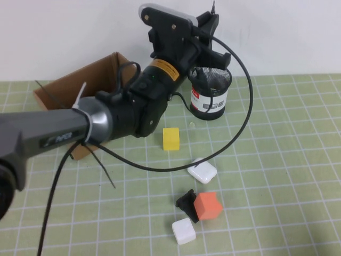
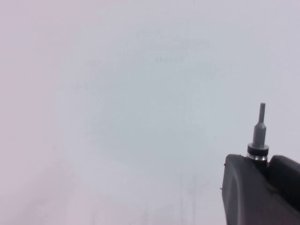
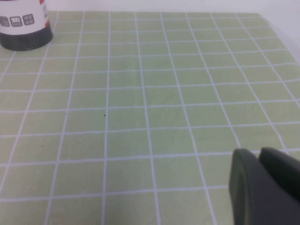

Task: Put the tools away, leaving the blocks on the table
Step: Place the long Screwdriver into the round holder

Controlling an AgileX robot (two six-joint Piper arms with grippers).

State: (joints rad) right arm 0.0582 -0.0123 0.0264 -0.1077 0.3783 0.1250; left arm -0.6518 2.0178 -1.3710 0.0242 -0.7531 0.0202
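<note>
High view: left gripper (image 1: 209, 26) holds a thin tool (image 1: 213, 7) above the mesh cup (image 1: 210, 92).
Its fingers are clamped on the tool, tip up. Right gripper (image 3: 262, 180) is closed, low over the mat (image 3: 140, 93). Blocks (image 1: 171, 138) lie scattered down the middle of the mat.

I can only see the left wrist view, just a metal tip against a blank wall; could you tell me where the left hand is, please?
Observer: The left hand is raised above the black mesh cup, gripping the thin tool tip-up.
Operator: Are any tools lying on the mat?
Observer: None visible; only the yellow block, orange block, a black piece and two white blocks.
Operator: And the right hand?
Observer: The right hand is shut and empty over bare mat, away from the cup.
</note>
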